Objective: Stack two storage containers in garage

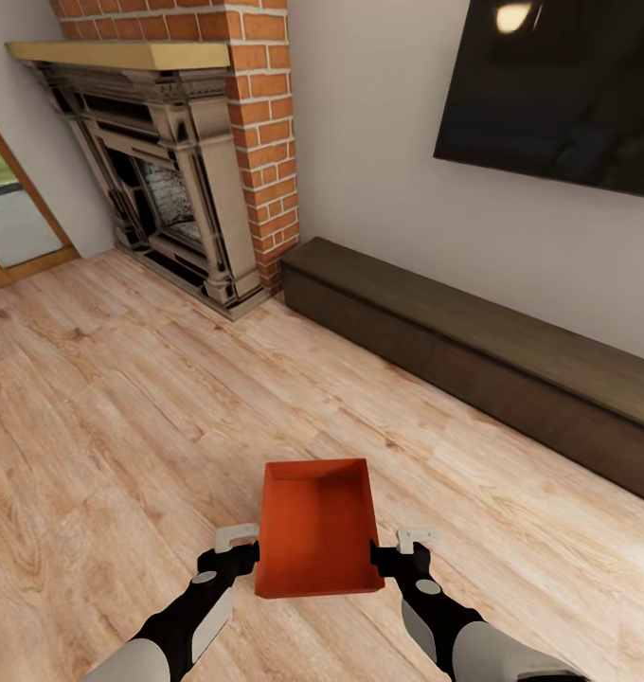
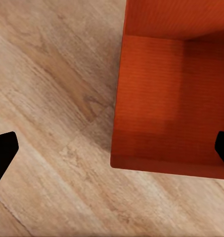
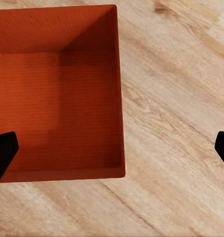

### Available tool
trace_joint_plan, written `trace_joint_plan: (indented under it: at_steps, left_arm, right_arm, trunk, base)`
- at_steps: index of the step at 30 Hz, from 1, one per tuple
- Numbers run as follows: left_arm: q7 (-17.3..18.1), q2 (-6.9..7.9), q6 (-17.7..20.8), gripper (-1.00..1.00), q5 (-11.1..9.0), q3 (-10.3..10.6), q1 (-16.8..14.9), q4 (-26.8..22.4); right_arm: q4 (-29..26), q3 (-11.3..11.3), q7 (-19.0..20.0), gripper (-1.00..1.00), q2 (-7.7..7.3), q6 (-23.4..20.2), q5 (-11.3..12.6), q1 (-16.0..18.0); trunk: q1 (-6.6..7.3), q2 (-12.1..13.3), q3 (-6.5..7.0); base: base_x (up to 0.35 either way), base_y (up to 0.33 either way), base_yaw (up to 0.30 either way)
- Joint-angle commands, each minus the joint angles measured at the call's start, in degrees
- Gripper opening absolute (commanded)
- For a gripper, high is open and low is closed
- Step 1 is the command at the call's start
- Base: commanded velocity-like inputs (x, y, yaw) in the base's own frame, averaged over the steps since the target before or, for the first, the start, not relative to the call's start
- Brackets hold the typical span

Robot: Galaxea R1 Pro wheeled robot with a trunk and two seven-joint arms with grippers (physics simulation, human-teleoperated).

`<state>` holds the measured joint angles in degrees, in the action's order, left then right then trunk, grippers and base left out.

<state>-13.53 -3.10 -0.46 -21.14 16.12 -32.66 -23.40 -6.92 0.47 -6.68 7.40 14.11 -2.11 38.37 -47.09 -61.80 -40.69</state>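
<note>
Storage container [image 1: 316,527] — orange-red, open-topped — sits between the two grippers above the light wood plank floor [image 1: 123,407] of the living room. The left gripper [image 1: 239,552] and right gripper [image 1: 398,552] both stand wide, each straddling a side wall of the bin. The brick fireplace [image 1: 170,180] and long dark bench [image 1: 474,350] lie ahead.

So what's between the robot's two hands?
In the head view, one orange-red storage container sits between the left end effector and right end effector, over the wood floor.
</note>
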Motion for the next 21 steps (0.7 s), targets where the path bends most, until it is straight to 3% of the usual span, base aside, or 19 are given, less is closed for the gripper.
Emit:
trace_joint_plan:
  at_steps: [1, 21]
  left_arm:
    - [-0.4, 0.05, 0.0, 1.0, -0.5, 0.5, 0.0, 0.0]
    - [-0.4, 0.02, 0.0, 1.0, -0.4, 0.5, 0.0, -0.3]
  right_arm:
    - [0.1, 0.1, -0.3, 1.0, 0.02, 0.2, -0.2, 0.0]
    - [0.1, 0.1, -0.3, 1.0, 0.02, 0.2, -0.2, 0.0]
  trunk:
    - [-0.23, -0.4, -0.22]
    - [-4.62, -8.5, -3.81]
  base:
    - [0.0, 0.0, 0.0]
    - [0.0, 0.0, 0.0]
